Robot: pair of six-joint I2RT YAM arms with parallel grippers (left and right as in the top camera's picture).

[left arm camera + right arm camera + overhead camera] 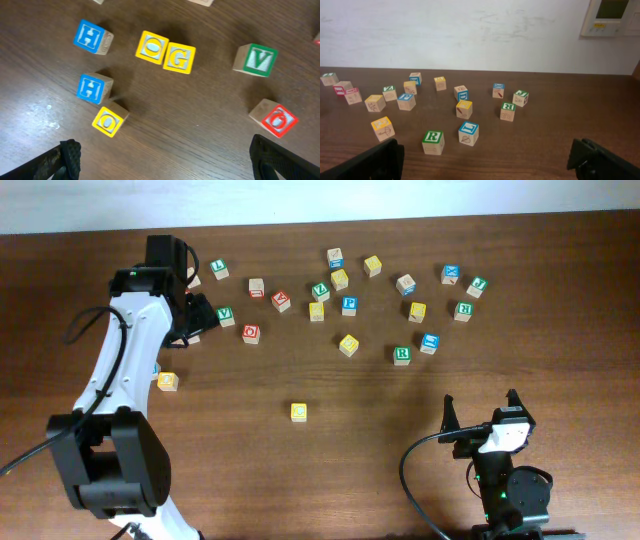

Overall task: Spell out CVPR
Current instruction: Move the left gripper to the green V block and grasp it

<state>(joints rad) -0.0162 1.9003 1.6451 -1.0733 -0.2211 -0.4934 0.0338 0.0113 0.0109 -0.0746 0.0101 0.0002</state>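
My left gripper [198,315] is open and empty above the far left of the table. In the left wrist view [170,167] its fingers frame bare wood. Ahead of it lie a green V block [257,59], a red O block [277,119], yellow O [152,46] and G [180,57] blocks and two blue H blocks [90,36]. The green V [226,315] shows just right of the gripper. A green R block [402,355] [433,141] and a blue P block [349,305] lie further right. A lone yellow block [298,412] stands in the front middle. My right gripper [480,418] [485,162] is open and empty at the front right.
Several other letter blocks are scattered across the far half of the table, among them a second green V [320,290], a blue block [469,132] beside the R, and a yellow block [168,381] by the left arm. A white wall [470,30] stands behind the table.
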